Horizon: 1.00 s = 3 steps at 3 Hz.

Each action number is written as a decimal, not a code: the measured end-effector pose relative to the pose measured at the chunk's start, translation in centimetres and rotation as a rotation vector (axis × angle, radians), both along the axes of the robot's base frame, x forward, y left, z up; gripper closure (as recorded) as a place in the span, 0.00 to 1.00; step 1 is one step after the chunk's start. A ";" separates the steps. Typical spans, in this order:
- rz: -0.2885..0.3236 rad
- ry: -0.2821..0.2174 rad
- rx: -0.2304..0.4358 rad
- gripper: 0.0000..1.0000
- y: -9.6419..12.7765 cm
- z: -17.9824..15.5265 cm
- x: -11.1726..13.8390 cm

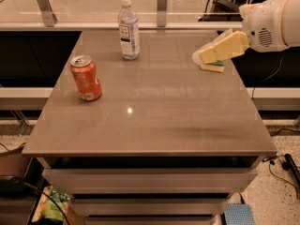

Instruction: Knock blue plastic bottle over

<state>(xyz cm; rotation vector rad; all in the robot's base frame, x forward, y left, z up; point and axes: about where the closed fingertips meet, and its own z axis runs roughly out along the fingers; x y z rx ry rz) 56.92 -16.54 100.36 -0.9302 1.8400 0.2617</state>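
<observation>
The blue plastic bottle (128, 29), clear with a white cap and a white label, stands upright at the far left-middle of the grey table (154, 111). My gripper (202, 56), with pale yellow fingers on a white arm, hangs over the table's far right part, well to the right of the bottle and apart from it. It covers most of a yellow-green sponge (213, 68) lying there.
An orange soda can (86, 78) stands upright at the table's left side, nearer than the bottle. A glass rail with metal posts (161, 3) runs behind the table. Drawers sit under the tabletop; cables lie on the floor at the right.
</observation>
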 end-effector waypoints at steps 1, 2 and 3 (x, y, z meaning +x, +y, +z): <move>0.000 0.000 0.000 0.00 0.0 0.0 0.0; -0.012 -0.011 0.026 0.00 0.3 0.0 0.9; -0.025 -0.046 0.069 0.00 1.0 0.0 2.6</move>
